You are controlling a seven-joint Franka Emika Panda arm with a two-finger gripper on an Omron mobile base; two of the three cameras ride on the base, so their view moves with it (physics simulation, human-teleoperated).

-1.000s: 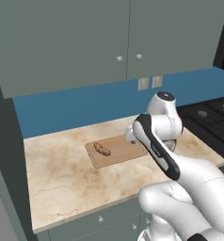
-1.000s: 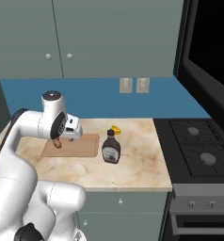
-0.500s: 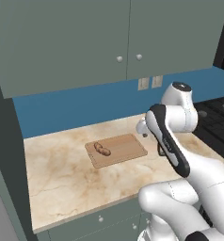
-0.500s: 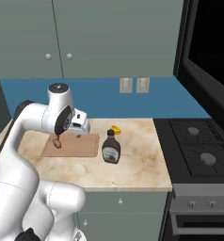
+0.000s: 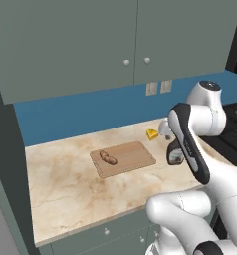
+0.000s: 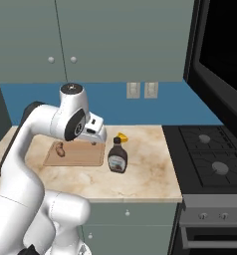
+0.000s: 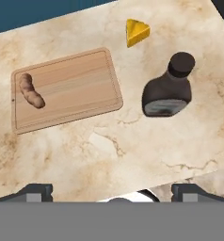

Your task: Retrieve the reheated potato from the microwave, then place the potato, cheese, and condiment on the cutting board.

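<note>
Looking down from the hand view, my fingers [image 7: 38, 192] stand wide apart and empty. The potato [image 7: 31, 92] already lies on the board [image 7: 81, 84], ahead and left of me; the cheese [image 7: 137, 31] sits far ahead on bare counter [image 7: 109, 150], the bottle [image 7: 169, 89] ahead and right. Reaching for that tall bottle, I judge my wrist could clip it and topple it. In the left base view, the gripper [image 5: 166, 128] hangs near the cheese [image 5: 152, 134], and the bottle [image 5: 176, 155] hides partly behind my arm. In the right base view, the bottle [image 6: 117, 156] stands just beside the board [image 6: 80, 155], with open counter between it and the stove [image 6: 212, 154].
</note>
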